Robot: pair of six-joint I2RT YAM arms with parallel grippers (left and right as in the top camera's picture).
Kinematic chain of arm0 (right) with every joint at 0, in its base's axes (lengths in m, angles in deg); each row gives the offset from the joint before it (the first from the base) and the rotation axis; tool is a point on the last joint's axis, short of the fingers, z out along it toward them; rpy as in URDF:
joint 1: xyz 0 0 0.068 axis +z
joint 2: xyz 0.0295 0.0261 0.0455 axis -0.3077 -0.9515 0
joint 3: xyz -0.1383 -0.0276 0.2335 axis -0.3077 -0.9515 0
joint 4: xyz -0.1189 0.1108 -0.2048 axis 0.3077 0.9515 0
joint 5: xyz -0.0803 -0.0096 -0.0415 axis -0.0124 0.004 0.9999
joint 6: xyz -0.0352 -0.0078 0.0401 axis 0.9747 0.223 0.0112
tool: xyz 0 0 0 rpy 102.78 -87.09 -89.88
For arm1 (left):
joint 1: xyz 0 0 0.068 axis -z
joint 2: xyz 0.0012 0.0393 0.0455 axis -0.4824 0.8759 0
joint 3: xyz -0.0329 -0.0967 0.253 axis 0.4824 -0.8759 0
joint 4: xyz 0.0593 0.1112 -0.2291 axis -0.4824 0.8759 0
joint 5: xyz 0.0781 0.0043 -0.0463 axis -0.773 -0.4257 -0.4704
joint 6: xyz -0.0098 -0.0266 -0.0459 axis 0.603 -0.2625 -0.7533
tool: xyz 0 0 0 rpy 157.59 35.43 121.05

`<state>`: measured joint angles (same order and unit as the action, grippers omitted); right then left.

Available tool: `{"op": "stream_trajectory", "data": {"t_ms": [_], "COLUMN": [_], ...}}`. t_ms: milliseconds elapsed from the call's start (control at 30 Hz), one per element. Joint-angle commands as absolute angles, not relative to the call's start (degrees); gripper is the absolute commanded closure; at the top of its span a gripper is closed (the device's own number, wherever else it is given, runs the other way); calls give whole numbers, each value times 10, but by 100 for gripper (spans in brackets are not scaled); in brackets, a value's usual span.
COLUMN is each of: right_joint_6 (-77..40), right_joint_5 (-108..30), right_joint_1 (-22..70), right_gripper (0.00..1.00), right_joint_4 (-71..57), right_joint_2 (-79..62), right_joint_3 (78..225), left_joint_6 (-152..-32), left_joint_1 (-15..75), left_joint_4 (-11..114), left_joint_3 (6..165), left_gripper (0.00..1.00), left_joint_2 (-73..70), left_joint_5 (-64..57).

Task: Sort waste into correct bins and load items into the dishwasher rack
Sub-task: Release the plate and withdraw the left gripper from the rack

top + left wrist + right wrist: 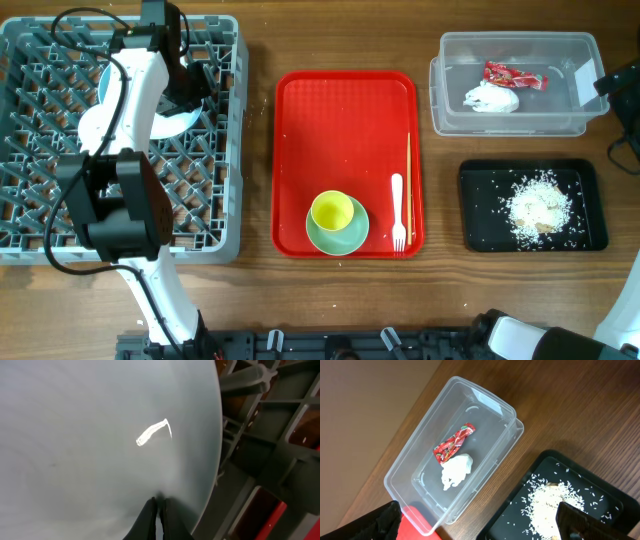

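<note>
Plate (90,435): pale blue and round, it fills most of the left wrist view. It sits over the upper middle of the rack, partly hidden under the left arm from overhead. I cannot tell whether it rests between the pegs.
Rack (40,200): large grey crate with a grid of pegs, at the left of the table.
Red tray (340,130): flat, in the middle of the table, just right of the rack.
Tub (450,110): clear plastic, at the upper right, with the wrapper and tissue inside.
Black tray (480,200): shallow, just below the tub, holding the rice.
Left gripper (159,505): its fingers are shut, with their tips at the plate's face.
Right gripper (477,510): its fingers are spread wide and hold nothing, above the tub's right end.
Saucer (345,238): light green, on the red tray's lower part.
Cup (332,211): yellow, standing in the saucer with its mouth up.
Rice (540,205): a whitish heap with scattered grains, right of centre in the black tray.
Chopsticks (409,180): thin and wooden, lying along the red tray's right edge.
Fork (397,212): white, just left of the chopsticks, tines toward the tray's lower edge.
Tissue (491,99): white and crumpled, touching the wrapper.
Wrapper (514,75): shiny red and twisted.
</note>
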<state>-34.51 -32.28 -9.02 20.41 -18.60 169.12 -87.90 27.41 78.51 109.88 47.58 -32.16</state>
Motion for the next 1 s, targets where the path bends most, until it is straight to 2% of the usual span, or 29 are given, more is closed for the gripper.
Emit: {"op": "stream_trajectory", "data": {"t_ms": [0, 333, 533, 700, 967], "right_joint_6": [-349, -349, -349, -349, -349], "right_joint_5": [-324, -324, -324, -324, -324], "right_joint_1": [-91, -91, -91, -91, -91], "right_gripper": [0, 0, 0, 0, 0], "right_joint_4": [203, 203, 203, 203, 203], "right_joint_2": [-190, -190, -190, -190, -190], "right_joint_3": [1691, 1691, 1691, 1691, 1691], "left_joint_6": [-880, -880, -880, -880, -883], "left_joint_1": [273, 273, 274, 275, 271], "left_joint_4": [776, 771, 811, 853, 848], "left_joint_3": [1086, 1051, 1061, 1112, 1170], "left_gripper": [96, 96, 96, 96, 96], "left_joint_2": [487, 494, 487, 434, 306], "left_joint_5": [-331, -352, -351, -318, -304]}}
